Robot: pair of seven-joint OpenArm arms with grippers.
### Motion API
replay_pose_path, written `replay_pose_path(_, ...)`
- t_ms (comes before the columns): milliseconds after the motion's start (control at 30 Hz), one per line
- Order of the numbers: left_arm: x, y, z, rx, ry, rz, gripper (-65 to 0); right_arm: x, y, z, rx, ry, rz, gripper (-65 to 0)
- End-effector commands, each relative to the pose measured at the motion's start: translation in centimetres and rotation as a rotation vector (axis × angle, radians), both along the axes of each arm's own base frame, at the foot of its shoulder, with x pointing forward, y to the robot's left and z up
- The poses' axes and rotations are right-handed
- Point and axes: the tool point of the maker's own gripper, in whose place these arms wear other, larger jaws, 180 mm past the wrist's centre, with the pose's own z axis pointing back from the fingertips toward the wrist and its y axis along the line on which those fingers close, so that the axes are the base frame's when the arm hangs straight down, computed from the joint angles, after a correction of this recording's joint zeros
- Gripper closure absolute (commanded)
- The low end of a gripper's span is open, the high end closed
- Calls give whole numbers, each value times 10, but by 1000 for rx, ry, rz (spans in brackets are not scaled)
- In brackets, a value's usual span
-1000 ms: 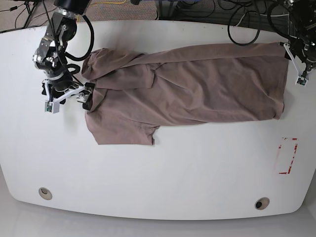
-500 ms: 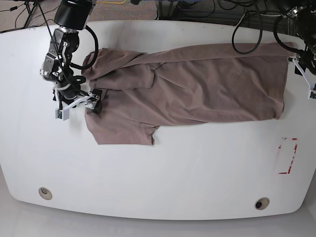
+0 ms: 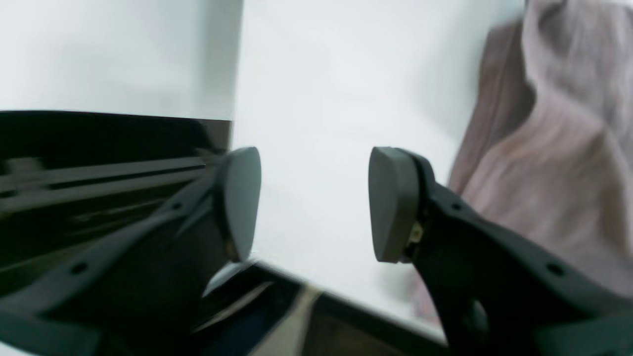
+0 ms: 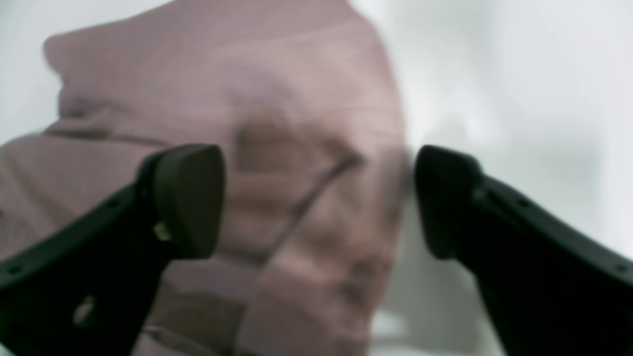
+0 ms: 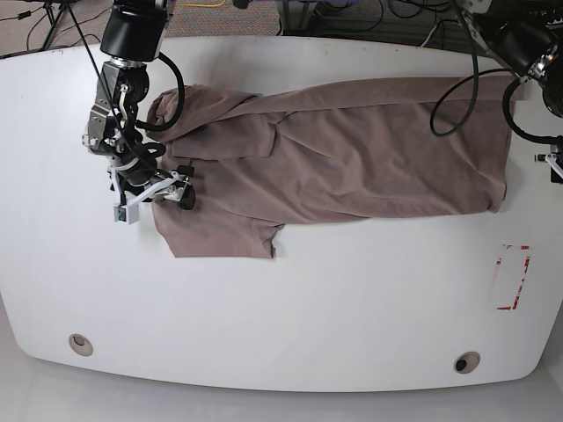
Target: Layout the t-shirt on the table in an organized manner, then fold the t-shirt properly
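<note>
The mauve-brown t-shirt (image 5: pixel 352 149) lies spread and wrinkled across the far half of the white table (image 5: pixel 334 299), with one sleeve (image 5: pixel 220 233) pointing toward the front. My right gripper (image 5: pixel 157 200) is open over the shirt's left edge. In the right wrist view the gripper (image 4: pixel 316 202) is open, with blurred shirt cloth (image 4: pixel 306 123) below the gap and nothing held. My left gripper (image 3: pixel 314 202) is open and empty over bare table, with the shirt's hem (image 3: pixel 559 173) to its right. In the base view only a bit of it (image 5: pixel 553 163) shows at the right edge.
A red-white tape rectangle (image 5: pixel 512 277) is at the front right. Two grommet holes (image 5: pixel 80 343) (image 5: pixel 466 361) sit near the front edge. Dark cables (image 5: pixel 440 44) hang behind the table's far edge. A dark strip (image 3: pixel 99 163) beyond the table edge shows in the left wrist view.
My right gripper has moved right, from beside the shirt to over its left edge. My left arm has swung right, away from the shirt's hem, nearly out of the base view.
</note>
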Motion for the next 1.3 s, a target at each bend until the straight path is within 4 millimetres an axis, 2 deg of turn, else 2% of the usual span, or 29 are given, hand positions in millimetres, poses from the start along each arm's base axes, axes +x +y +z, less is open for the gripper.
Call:
replay_pose_path(0,26,2,3,-46,-45,-14,-332,2,4,1,5,13,18,-417)
replay_pose_path(167,68,-8,-7,-119,-100,-94,-332,2,14,0,23,12,24,-262)
replay_pose_path(267,89,-23,-24,-173,-95,-155,-332,2,16,0,26,12,27,-147)
replay_pose_path(367,110,-37,-37,-235,-102,-184,-332,2,16,0,26,12,27,-63)
replay_pose_path(567,123,-52,-73,-377,-73,-179,-332,2,16,0,26,12,27,-55)
replay_pose_path(667,123,-60,-90,-437,-49,-177,-332,2,16,0,26,12,27,-55)
replay_pose_path(900,118,-65,-104,-473,-22,-171,-336,1,17,0,26,13,27,-55)
replay_pose_path(967,118,-65,-103,-472,-22,-171,-358,1,17,0,26,13,27,-55)
replay_pose_path(1033,114,-65,-108,-474,-10,-168,-425,1,17,0,26,13,27,-55)
replay_pose_path(1133,104,-64,-116,-471,12,-163,-485,1,17,0,26,14,27,-55)
replay_pose_path(1267,100,-64,-120,-470,23,-160,-485,1,17,0,26,14,27,-55)
